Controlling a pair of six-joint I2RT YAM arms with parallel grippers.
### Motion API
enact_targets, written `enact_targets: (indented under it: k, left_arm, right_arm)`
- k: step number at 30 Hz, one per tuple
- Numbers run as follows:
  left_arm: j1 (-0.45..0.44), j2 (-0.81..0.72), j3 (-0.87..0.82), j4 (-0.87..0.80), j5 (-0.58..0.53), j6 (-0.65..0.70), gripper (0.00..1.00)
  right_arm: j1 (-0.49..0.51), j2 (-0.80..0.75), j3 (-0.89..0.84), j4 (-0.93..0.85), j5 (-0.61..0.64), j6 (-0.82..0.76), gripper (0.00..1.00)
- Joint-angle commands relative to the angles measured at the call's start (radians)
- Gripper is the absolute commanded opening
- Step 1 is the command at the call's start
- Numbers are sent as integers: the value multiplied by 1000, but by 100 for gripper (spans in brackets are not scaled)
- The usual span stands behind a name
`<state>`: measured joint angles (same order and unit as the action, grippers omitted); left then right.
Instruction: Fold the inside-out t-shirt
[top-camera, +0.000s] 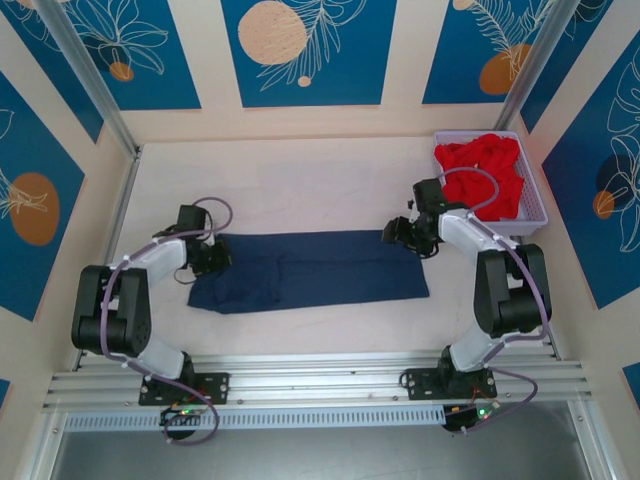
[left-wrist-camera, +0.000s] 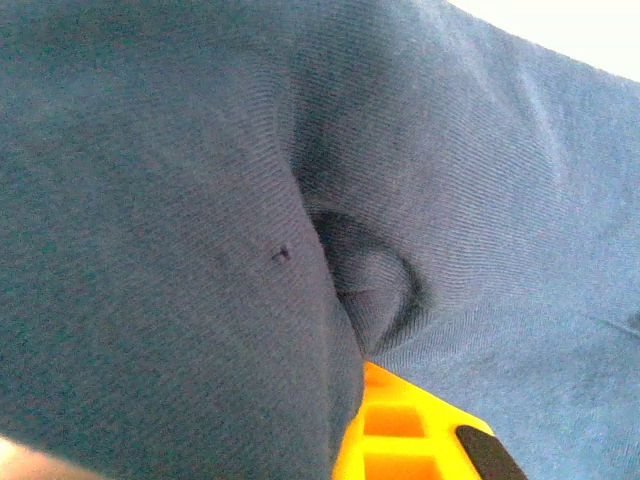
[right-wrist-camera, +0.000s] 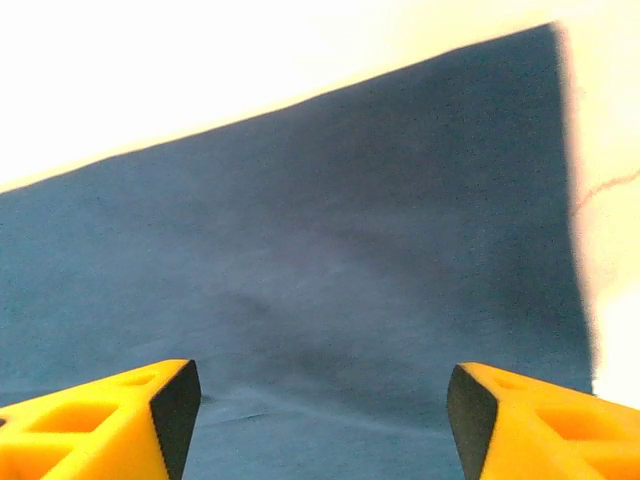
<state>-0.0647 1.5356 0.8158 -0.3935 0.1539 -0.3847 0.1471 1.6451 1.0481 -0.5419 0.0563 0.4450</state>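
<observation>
A pale cream table (top-camera: 300, 180) is carrying two things directly on its surface. A dark navy t-shirt (top-camera: 310, 270) is lying flat across the middle as a long folded band running left to right, its left end slightly rumpled. A lavender plastic basket (top-camera: 528, 225) is sitting at the far right corner, apart from the shirt, holding a bright red garment (top-camera: 480, 175).
</observation>
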Motion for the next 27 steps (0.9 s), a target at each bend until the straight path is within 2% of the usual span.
enact_targets:
  k: [1, 6, 11, 15, 18, 22, 27]
  left_arm:
    - [37, -16, 57, -91, -110, -13, 0]
    - [86, 11, 139, -159, -183, 17, 0]
    - [120, 78, 244, -238, -323, 78, 0]
    - [138, 161, 357, -303, -443, 134, 0]
    - [152, 224, 431, -342, -519, 166, 0]
    - [160, 274, 475, -349, -566, 192, 0]
    - [179, 327, 557, -388, -655, 236, 0]
  right_arm:
    - [16, 68, 44, -17, -10, 1, 67]
    - [83, 114, 80, 8, -57, -9, 64]
    - [167, 119, 115, 7, -38, -11, 64]
    - [226, 123, 147, -9, 2, -25, 67]
    - [249, 131, 169, -3, -12, -40, 68]
    - [271, 166, 193, 27, -87, -47, 63]
    - [309, 214, 219, 37, -122, -52, 55]
